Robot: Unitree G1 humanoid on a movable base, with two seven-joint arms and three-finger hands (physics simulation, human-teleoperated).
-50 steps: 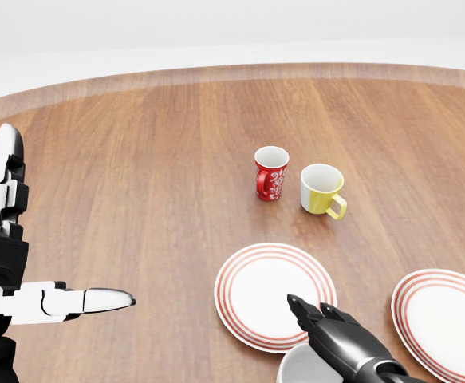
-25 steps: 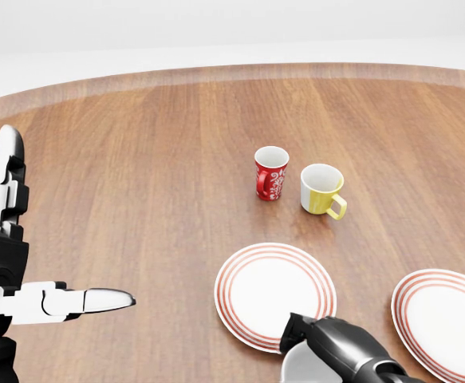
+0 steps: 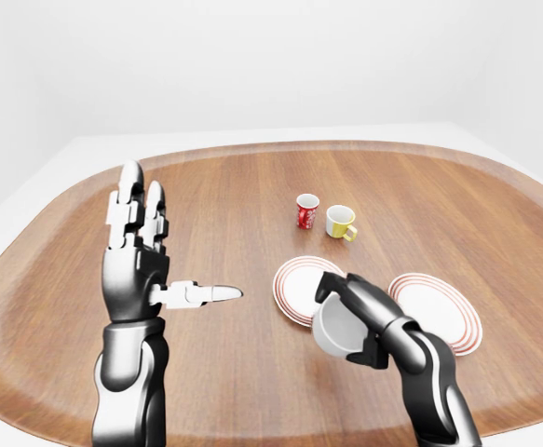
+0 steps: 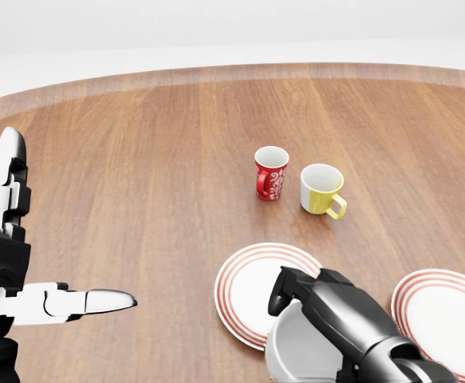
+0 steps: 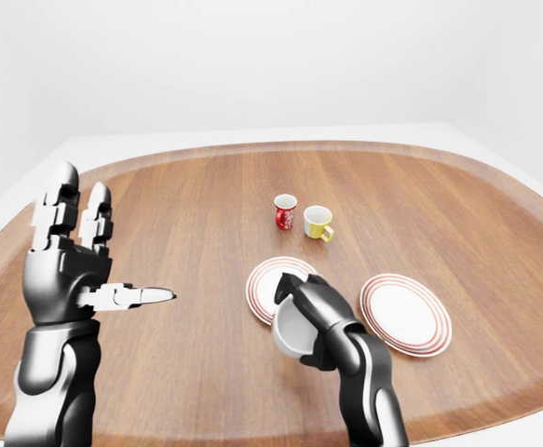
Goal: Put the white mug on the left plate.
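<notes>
My right hand [image 3: 353,315] is shut round the white mug [image 3: 336,331], holding it off the table and tilted, its mouth turned toward the view's lower left. In the head view the mug [image 4: 296,351] hangs over the lower right edge of the left plate [image 4: 248,287], a white plate with red rim rings. My left hand [image 3: 173,251] is raised at the left with fingers [image 3: 131,200] straight up and thumb pointing right; it is open and holds nothing.
A second ringed plate [image 4: 447,311] lies to the right of the first. A red patterned mug [image 4: 270,173] and a yellow mug [image 4: 321,190] stand side by side above the plates. The rounded wooden table [image 3: 234,196] has a pale rim.
My right hand has closed its fingers over the white mug and raised it from the bottom edge toward the left plate. The left hand has stayed in place.
</notes>
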